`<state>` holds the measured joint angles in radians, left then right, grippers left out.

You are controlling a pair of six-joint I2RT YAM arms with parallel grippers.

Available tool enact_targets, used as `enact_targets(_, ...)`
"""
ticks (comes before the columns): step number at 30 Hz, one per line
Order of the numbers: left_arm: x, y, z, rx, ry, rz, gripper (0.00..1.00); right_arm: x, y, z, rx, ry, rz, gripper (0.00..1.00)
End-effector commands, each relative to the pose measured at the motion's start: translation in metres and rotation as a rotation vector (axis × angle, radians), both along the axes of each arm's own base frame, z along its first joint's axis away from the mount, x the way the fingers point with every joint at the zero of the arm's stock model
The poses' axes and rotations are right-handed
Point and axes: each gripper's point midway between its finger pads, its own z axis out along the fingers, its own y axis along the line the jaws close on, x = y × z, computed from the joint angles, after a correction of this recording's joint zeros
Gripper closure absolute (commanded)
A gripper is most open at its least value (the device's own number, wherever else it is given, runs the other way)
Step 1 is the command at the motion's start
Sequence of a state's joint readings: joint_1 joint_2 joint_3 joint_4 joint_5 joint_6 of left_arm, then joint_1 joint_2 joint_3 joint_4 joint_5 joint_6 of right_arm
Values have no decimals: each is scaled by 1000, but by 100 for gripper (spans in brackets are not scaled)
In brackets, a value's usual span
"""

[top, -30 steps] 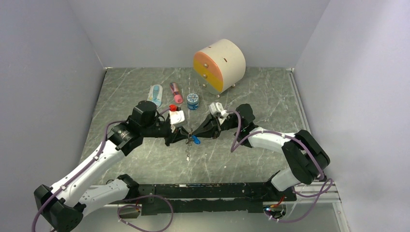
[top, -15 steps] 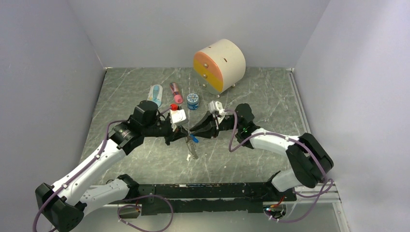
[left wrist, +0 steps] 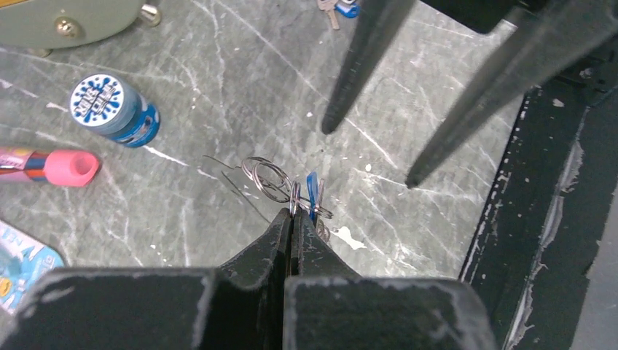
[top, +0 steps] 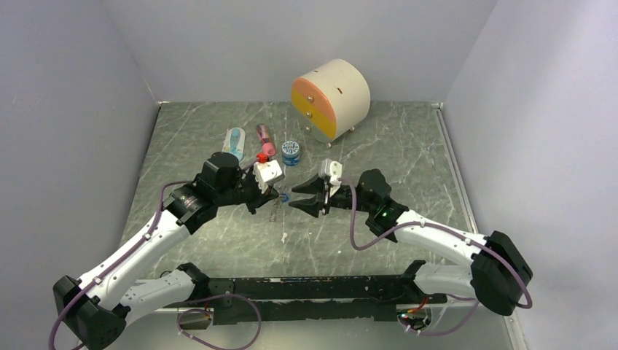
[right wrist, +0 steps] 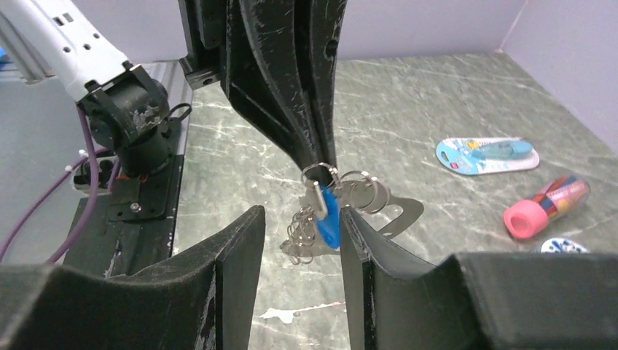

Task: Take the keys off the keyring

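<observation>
1. My left gripper (left wrist: 291, 216): clamped on the keyring (left wrist: 266, 177), centre of frame, held off the table.
2. My right gripper (right wrist: 300, 213): jaws apart, near the blue key (right wrist: 328, 220), not touching.

Risk: a hard tug could drag the ring from my thin pinch.

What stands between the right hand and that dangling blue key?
Nothing visible. The blue key hangs in open air from the keyring pinched by the left hand, just ahead of the open right hand.
</observation>
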<state>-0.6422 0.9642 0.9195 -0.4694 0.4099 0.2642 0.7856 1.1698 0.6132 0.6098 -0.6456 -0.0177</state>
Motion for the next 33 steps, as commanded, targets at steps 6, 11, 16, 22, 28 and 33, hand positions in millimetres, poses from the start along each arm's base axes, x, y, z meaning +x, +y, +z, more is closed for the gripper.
enact_targets(6, 13, 3, 14, -27, -90, 90, 97, 5, 14, 0, 68, 36, -148, 55)
enact_targets(11, 15, 4, 11, -10, -119, 112, 97, 8, 31, 9, 96, -21, -212, 54)
enact_targets(16, 16, 6, 9, 11, -142, 132, 97, 15, 34, 8, 108, -51, -259, 54)
enact_targets(22, 18, 7, 7, 25, -151, 144, 97, 20, 38, 11, 118, -66, -289, 54)
enact_targets(28, 18, 6, 6, 27, -152, 141, 97, 19, 44, 12, 117, -71, -279, 55)
enact_targets(33, 17, 5, 6, 29, -154, 138, 97, 21, 47, 12, 117, -60, -285, 56)
